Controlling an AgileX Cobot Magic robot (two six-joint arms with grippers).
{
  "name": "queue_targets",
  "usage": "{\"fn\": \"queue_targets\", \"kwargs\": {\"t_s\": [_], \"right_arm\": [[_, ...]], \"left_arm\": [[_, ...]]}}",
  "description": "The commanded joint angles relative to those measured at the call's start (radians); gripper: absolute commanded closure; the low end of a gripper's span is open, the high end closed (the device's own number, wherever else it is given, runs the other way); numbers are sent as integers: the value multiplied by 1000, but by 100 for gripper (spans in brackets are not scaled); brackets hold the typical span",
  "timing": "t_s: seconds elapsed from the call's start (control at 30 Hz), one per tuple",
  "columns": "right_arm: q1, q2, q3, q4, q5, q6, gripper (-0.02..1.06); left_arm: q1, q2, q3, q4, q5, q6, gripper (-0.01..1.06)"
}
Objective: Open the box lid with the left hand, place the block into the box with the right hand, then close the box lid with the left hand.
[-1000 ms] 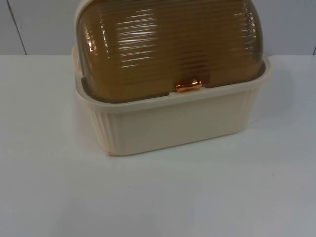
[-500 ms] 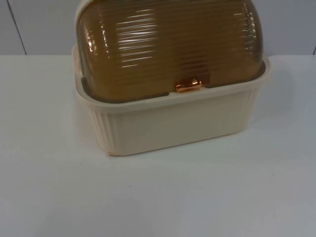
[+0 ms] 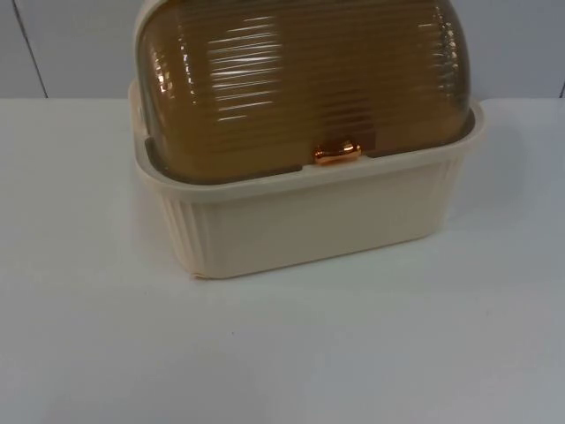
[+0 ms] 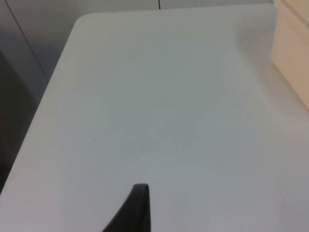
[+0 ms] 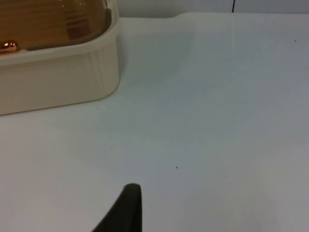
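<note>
Cream box (image 3: 309,221) with amber lid (image 3: 300,84) shut, off beside both claws; contents and claw openings: can't tell.

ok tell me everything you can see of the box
The box is a cream plastic tub with vertical ribs near its corners and a wide rim. A translucent amber domed lid with horizontal ridges sits shut on it, with a shiny copper-coloured handle at its front edge. The box stands upright on the white table, near the grey partition wall. Nothing else touches it.
</note>
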Motion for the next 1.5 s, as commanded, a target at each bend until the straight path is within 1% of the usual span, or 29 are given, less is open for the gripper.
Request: {"fn": "queue_targets", "kwargs": {"t_s": [0.0,0.63,0.77,1.47], "right_arm": [[-3,-2,7,0,-13,-8,0],[-3,-2,7,9,-13,-8,0],[-3,-2,7,9,-13,-8,0],[-3,-2,7,9,-13,-8,0]], "left_arm": [[2,-3,7,-13,-12,13,2],[-5,-3,7,-41,-12,-6,2],[-5,-3,7,-11,-12,-55,2],[-5,-3,7,-11,-12,-55,2]]}}
